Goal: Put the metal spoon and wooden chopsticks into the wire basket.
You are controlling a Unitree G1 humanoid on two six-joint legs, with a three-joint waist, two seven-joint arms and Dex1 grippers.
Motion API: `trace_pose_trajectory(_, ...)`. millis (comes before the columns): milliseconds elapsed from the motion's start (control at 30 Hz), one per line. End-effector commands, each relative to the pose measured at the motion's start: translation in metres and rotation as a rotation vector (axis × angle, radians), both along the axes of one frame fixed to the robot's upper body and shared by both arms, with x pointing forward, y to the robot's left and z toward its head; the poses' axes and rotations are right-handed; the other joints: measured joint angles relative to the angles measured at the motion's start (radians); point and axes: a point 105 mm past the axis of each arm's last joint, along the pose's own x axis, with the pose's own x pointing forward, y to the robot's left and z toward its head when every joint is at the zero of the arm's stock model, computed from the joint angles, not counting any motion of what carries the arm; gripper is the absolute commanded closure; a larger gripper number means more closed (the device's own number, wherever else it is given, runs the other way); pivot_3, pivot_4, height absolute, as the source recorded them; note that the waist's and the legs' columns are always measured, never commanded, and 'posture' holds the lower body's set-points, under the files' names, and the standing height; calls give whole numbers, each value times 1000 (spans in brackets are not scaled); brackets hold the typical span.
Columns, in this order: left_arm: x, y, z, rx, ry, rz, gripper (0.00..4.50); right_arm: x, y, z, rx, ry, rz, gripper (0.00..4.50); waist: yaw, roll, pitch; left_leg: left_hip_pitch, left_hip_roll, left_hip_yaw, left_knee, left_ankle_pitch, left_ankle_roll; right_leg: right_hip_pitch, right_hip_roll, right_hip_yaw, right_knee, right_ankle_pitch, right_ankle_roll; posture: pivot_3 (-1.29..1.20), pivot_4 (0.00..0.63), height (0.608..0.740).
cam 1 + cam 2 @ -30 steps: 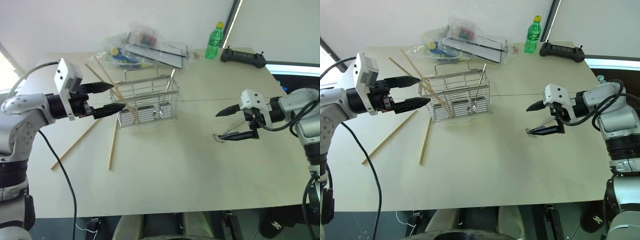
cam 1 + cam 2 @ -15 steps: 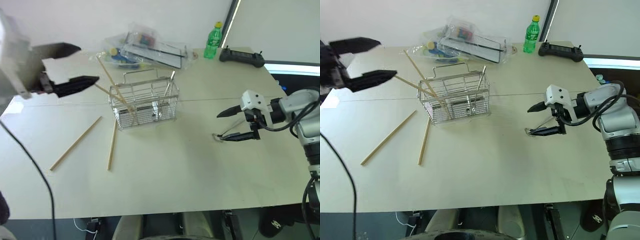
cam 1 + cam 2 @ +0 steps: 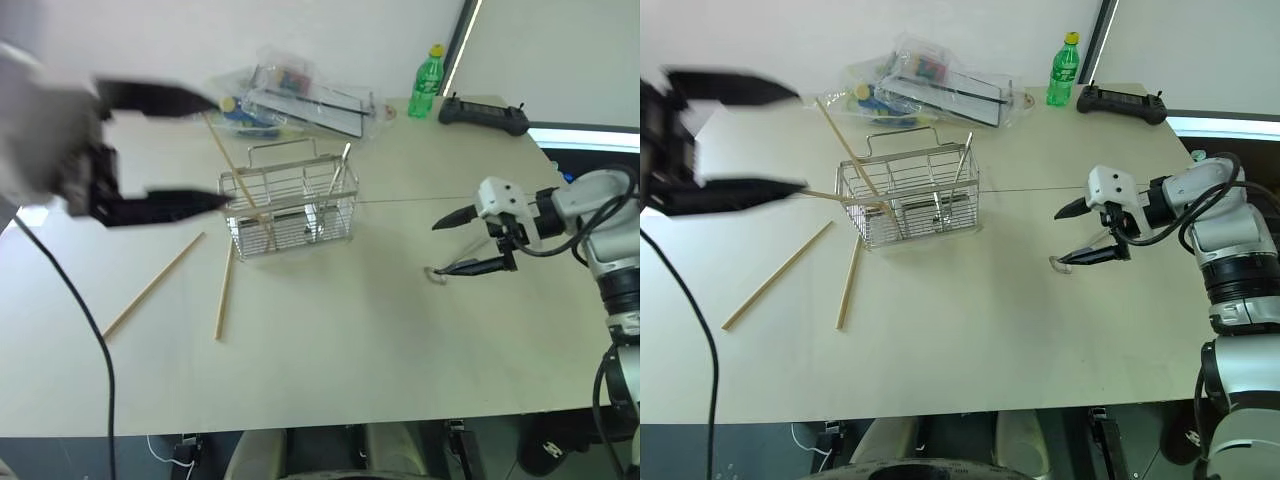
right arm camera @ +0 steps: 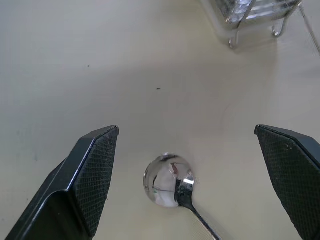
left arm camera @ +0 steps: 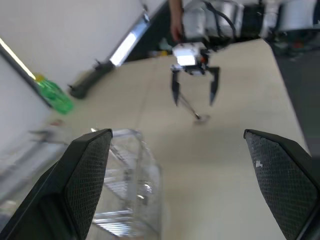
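Wire basket [image 3: 291, 205] stands upright on the pale table [image 3: 380, 340], toward the far left of centre. Two wooden chopsticks [image 3: 232, 171] lean in its left end, tips sticking out over the rim toward the back and left; a slim utensil handle pokes up at the basket's right end — cannot tell what it is. Two more chopsticks lie flat on the table to the left of the basket: one [image 3: 224, 288] just beside its near-left corner, one [image 3: 153, 285] further left, angled.

Metal spoon [image 4: 170, 186] lies on the table well to the right of the basket, bowl facing up, bowl end toward the basket.

Right gripper [image 3: 462, 242] — jaws spread wide, holding nothing, hanging right over the spoon; in the right wrist view the spoon bowl sits between the two fingers [image 4: 85, 175], not touched by either.

Left gripper [image 3: 205, 150] is raised above the table to the left of the basket, blurred, jaws wide apart and empty.

Far edge of the table: a clear plastic bag of items [image 3: 290, 95], a green bottle [image 3: 427, 82], a black controller [image 3: 487, 113].
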Motion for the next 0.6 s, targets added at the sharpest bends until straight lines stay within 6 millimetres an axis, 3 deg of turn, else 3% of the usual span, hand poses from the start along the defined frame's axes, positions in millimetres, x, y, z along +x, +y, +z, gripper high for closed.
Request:
trace_pose_trajectory(33,4,-5,-35,146,21,-59,53,2,-11,5,-88,-51,21,0,-1,0,0,0,0,0,0,0,0,0,0,0,0,0,0,0,150,738)
trace_pose_trajectory(167,15,-16,-63,196,39,-89,53,9,-13,3,-131,-59,30,0,0,0,0,0,0,2,0,0,0,0,0,2,-1,0,0,0,150,738)
trace_pose_trajectory(333,23,-37,-85,170,88,-139,53,19,-22,-8,-249,-86,47,0,0,0,0,0,0,3,0,0,0,-1,0,3,-1,0,0,0,150,738)
trace_pose_trajectory(600,25,-56,-95,129,118,-172,53,28,-29,-28,-350,-86,56,0,-1,0,0,-1,0,3,0,0,0,-1,0,4,0,0,0,0,150,738)
